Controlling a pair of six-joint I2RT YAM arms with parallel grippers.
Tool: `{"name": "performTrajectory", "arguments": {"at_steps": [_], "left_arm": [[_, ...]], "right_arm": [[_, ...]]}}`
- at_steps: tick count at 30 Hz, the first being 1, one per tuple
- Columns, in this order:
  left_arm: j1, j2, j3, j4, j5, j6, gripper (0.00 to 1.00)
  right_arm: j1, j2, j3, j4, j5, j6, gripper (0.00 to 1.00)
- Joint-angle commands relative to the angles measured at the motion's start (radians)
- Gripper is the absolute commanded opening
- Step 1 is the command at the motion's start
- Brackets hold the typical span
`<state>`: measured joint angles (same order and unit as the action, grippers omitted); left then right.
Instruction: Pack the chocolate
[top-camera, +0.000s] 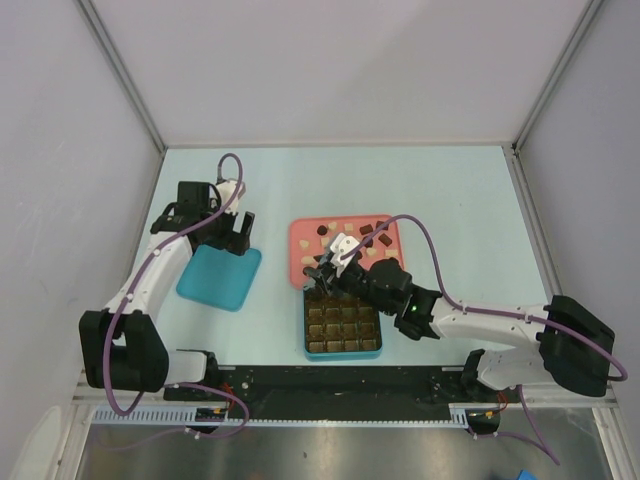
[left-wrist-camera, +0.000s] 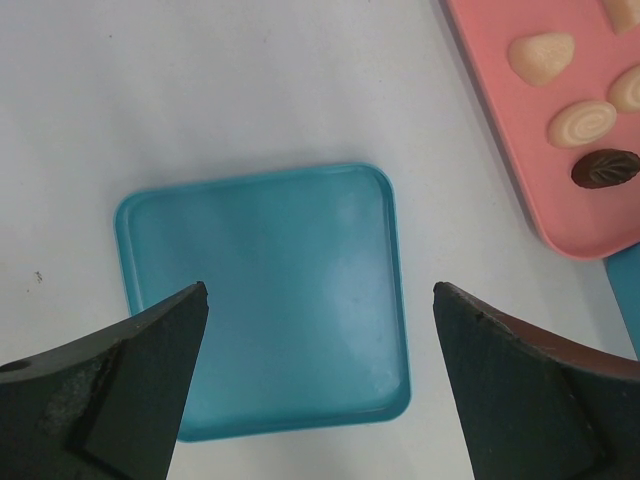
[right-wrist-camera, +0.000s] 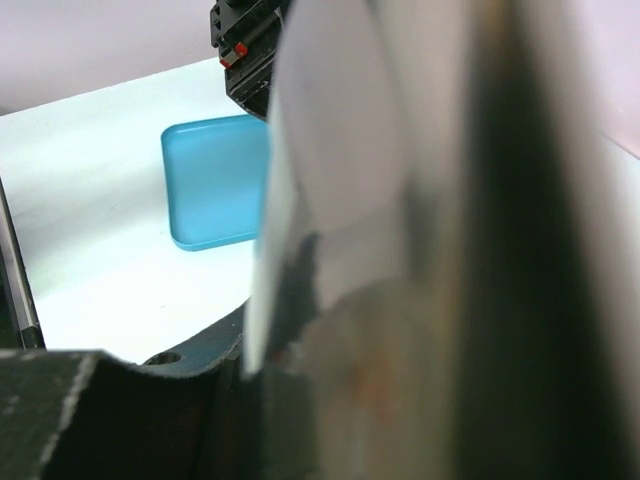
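Several chocolates, cream (top-camera: 322, 230) and dark brown (top-camera: 375, 232), lie on the pink tray (top-camera: 302, 260). Five of them show in the left wrist view: four cream (left-wrist-camera: 582, 122) and one dark (left-wrist-camera: 605, 167). The teal box (top-camera: 343, 354) with gold-brown grid compartments sits just in front of the tray. My right gripper (top-camera: 322, 272) hovers over the box's far-left corner, by the tray's near edge. Its wrist view is blocked by a blurred grey surface, so only one of its jaws shows. My left gripper (left-wrist-camera: 320, 300) is open and empty above a flat teal lid (left-wrist-camera: 265, 300).
The teal lid (top-camera: 220, 277) lies left of the box and also shows in the right wrist view (right-wrist-camera: 215, 180). The pink tray's corner (left-wrist-camera: 560, 215) is at the left wrist view's right. White walls enclose the table on three sides.
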<state>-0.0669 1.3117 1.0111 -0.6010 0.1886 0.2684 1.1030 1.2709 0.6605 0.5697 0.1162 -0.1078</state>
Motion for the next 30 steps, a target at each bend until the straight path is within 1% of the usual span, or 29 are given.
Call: {"name": "performTrajectory", "arguments": {"at_steps": [1,4,13,16,18,19,22,26,30], "left_arm": [[0.006,-0.014,0.011,0.010,-0.002,0.018,1.00],[0.006,-0.014,0.014,0.007,-0.005,0.022,1.00],[0.006,-0.025,0.015,0.001,-0.003,0.026,1.00],[0.006,-0.029,0.014,0.001,-0.003,0.025,1.00],[0.006,-0.032,0.014,0.000,-0.005,0.023,1.00],[0.006,-0.032,0.014,0.000,-0.003,0.023,1.00],[0.006,-0.034,0.014,-0.003,-0.003,0.020,1.00],[0.006,-0.038,0.021,-0.008,-0.008,0.020,1.00],[0.006,-0.035,0.032,-0.013,-0.011,0.020,1.00]], "right_arm": [[0.006,0.007,0.007,0.088,0.019,0.000,0.40],[0.004,0.007,0.005,0.088,0.023,-0.004,0.43],[0.006,0.004,0.005,0.093,0.026,-0.015,0.44],[0.003,0.004,0.007,0.117,0.034,-0.027,0.40],[-0.003,0.011,0.005,0.142,0.045,-0.059,0.39],[-0.006,0.016,0.005,0.180,0.049,-0.070,0.39],[-0.061,0.048,0.016,0.266,0.040,-0.092,0.38],[-0.152,0.119,0.083,0.308,-0.026,-0.092,0.37],[-0.236,0.231,0.158,0.372,-0.067,-0.086,0.34]]}}
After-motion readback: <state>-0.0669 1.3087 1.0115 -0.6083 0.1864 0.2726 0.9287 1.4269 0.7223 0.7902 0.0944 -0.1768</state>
